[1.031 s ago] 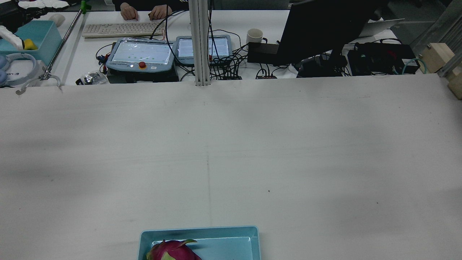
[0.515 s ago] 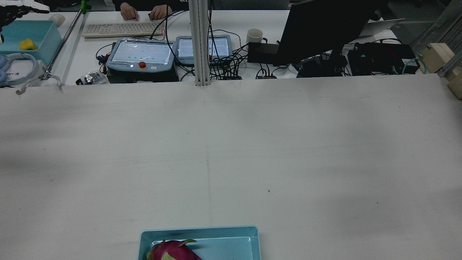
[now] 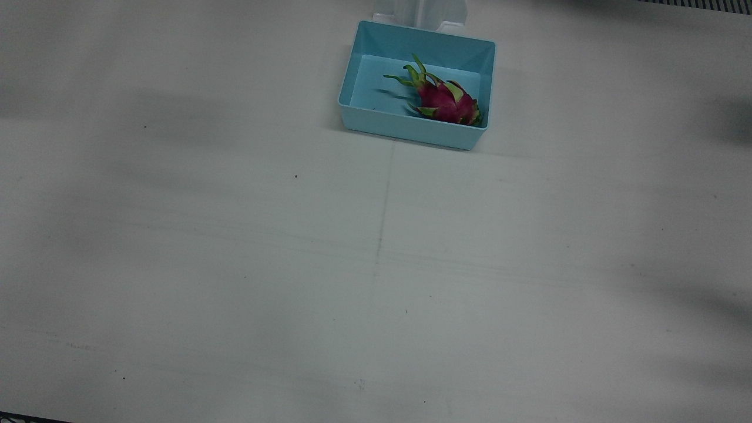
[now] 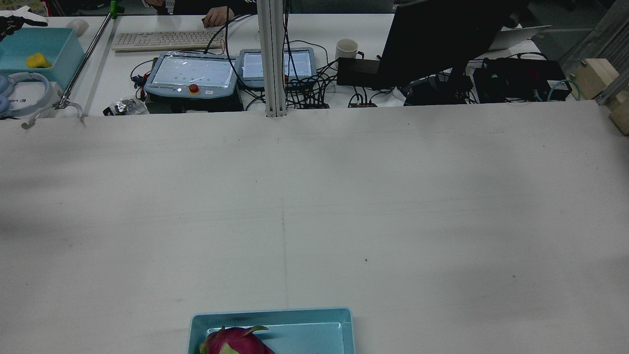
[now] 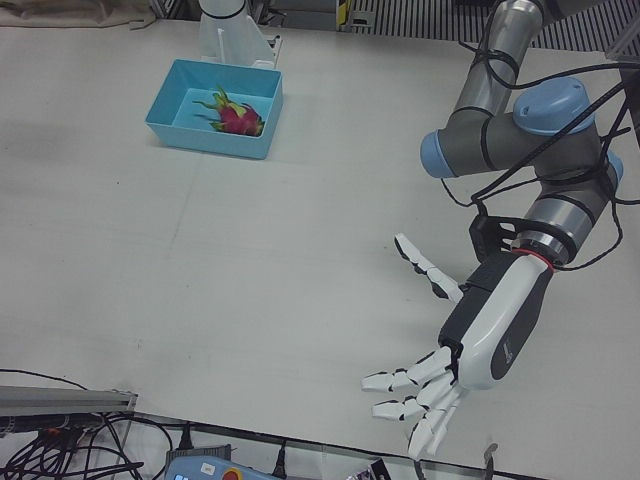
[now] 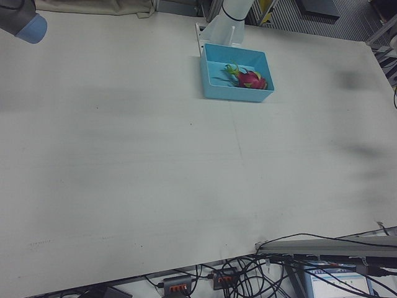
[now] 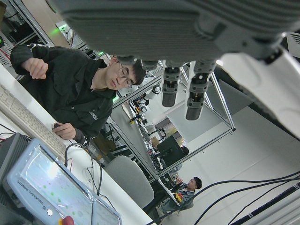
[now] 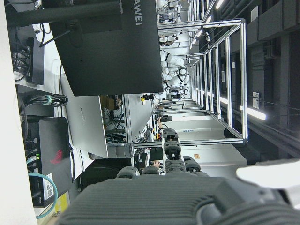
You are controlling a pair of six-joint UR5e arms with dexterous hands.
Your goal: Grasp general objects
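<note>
A pink dragon fruit (image 3: pixel 443 100) with green scales lies in the right part of a light-blue tray (image 3: pixel 411 132), at the robot's edge of the table. The rear view shows the same fruit (image 4: pixel 236 341) and tray (image 4: pixel 270 314) at its bottom edge. My left hand (image 5: pixel 460 350) hovers over the operators' edge of the table, far from the tray (image 5: pixel 205 140), open with fingers spread and nothing in it. My right hand shows only in its own view, where its fingers (image 8: pixel 171 150) stick out straight and hold nothing. A right arm joint (image 6: pixel 22 18) is at the top left.
Beyond the table's far edge stand two teach pendants (image 4: pixel 191 73), a keyboard (image 4: pixel 164 39), a mug (image 4: pixel 346 49), a dark monitor (image 4: pixel 442 39) and a teal box (image 4: pixel 42 51). A metal post (image 4: pixel 271 59) rises at the middle. A person (image 7: pixel 75 93) sits at the keyboard.
In the rear view my left hand's white fingers have drawn back further into the top left corner. One of the person's hands has left the keyboard. The fruit and tray have not moved.
</note>
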